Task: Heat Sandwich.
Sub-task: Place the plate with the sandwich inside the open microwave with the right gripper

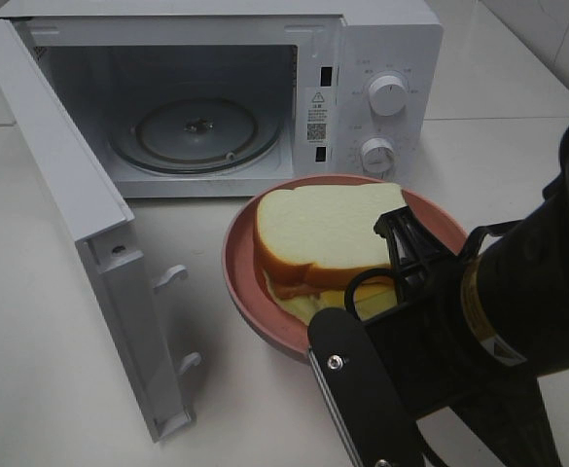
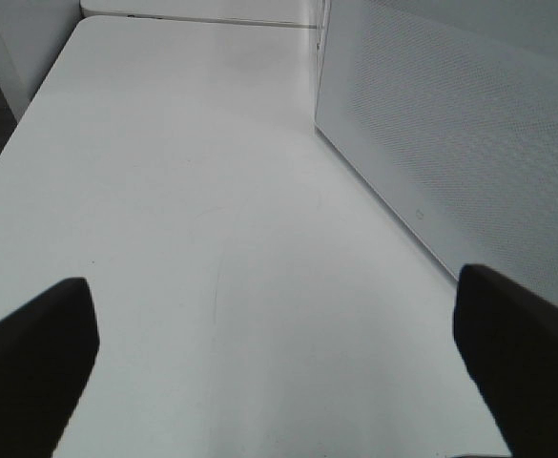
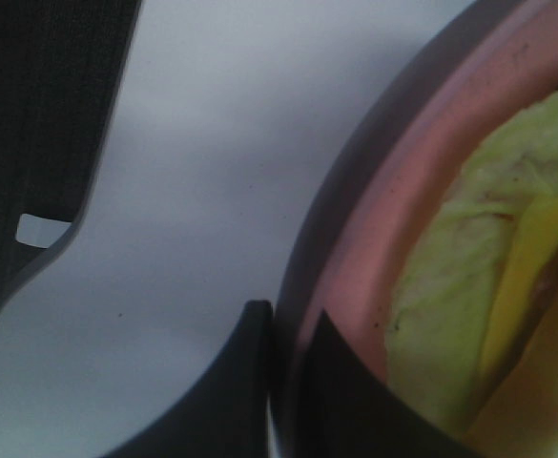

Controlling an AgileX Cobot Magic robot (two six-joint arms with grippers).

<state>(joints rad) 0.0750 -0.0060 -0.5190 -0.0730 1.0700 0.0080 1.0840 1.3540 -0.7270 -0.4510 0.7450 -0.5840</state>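
The sandwich, white bread over pale yellow and orange filling, lies on a round pink plate just in front of the open microwave. My right arm reaches in from the lower right and covers the plate's near right rim. In the right wrist view my right gripper is shut on the pink plate rim, with one finger outside and one inside, beside the yellow filling. My left gripper is open over bare table, holding nothing, and is out of the exterior high view.
The microwave door swings out to the left, and the glass turntable inside is bare. A white perforated microwave panel stands close beside my left gripper. White table surrounds everything.
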